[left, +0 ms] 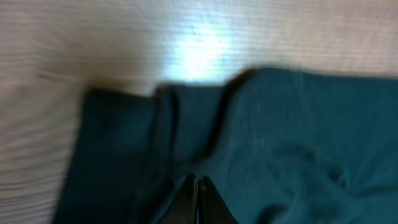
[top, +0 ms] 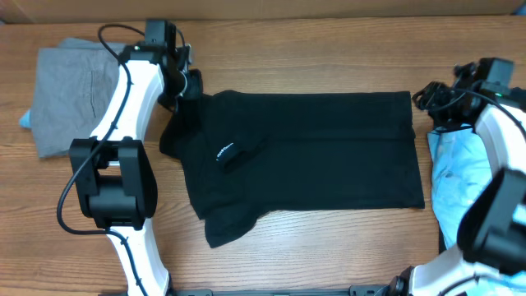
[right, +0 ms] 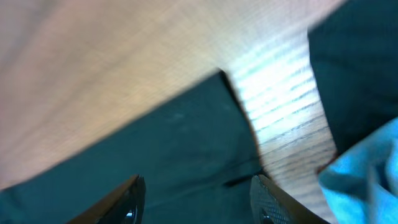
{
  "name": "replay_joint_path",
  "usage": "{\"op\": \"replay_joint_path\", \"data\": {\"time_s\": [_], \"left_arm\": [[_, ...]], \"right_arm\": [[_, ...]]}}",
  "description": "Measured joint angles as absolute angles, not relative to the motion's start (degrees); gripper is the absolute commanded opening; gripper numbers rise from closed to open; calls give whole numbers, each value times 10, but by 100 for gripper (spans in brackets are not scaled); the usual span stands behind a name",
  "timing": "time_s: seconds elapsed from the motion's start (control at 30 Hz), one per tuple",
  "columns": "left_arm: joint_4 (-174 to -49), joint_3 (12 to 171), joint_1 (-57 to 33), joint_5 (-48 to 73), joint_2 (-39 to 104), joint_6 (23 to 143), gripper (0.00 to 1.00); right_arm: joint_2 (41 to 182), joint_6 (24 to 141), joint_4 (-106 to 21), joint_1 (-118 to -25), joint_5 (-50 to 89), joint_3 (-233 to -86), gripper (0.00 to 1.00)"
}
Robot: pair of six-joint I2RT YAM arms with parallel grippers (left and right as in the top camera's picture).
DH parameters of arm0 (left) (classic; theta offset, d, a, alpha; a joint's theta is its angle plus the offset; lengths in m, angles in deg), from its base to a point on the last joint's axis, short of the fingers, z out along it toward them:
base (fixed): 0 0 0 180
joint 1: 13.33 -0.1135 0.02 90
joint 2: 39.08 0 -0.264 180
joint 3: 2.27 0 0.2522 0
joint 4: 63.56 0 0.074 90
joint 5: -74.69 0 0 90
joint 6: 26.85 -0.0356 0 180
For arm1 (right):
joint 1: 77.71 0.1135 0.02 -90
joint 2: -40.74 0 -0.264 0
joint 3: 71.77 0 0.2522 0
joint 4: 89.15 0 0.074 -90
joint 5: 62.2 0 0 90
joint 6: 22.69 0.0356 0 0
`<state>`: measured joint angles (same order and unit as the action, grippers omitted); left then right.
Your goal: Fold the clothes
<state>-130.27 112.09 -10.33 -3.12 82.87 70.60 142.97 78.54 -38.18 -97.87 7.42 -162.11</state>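
2 states: left gripper (left: 196,200) pinched shut on black T-shirt (top: 312,148), right gripper (right: 196,194) half-open, empty.

One black shirt (top: 329,148), one grey (top: 66,90), two arms (top: 123,107)

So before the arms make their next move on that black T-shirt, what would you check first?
1. Left gripper shut on the black short-sleeved fabric T-shirt: ok.
2. Right gripper holding the hem corner: not ok, jaws open over it.
3. Shirt lying flat: not ok, rumpled at the sleeves.
4. Grey fabric garment apart from it: ok.
5. Light blue fabric garment clear of the hem: cannot tell, it lies close beside.
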Motion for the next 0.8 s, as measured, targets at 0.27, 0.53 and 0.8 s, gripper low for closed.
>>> {"op": "replay_joint_path", "data": {"time_s": [0.27,0.53,0.8], "left_arm": [[-1204,1008,-89,-32,829,697,4],[-1107,963,-94,-128,828,712,6],[-1030,963,-101,-194,828,731,10]], "right_arm": [[1339,789,-341,-979,72,-1621,57],[1339,792,-298,-971,71,-1621,57],[1339,793,-273,-924,71,-1621,57]]}}
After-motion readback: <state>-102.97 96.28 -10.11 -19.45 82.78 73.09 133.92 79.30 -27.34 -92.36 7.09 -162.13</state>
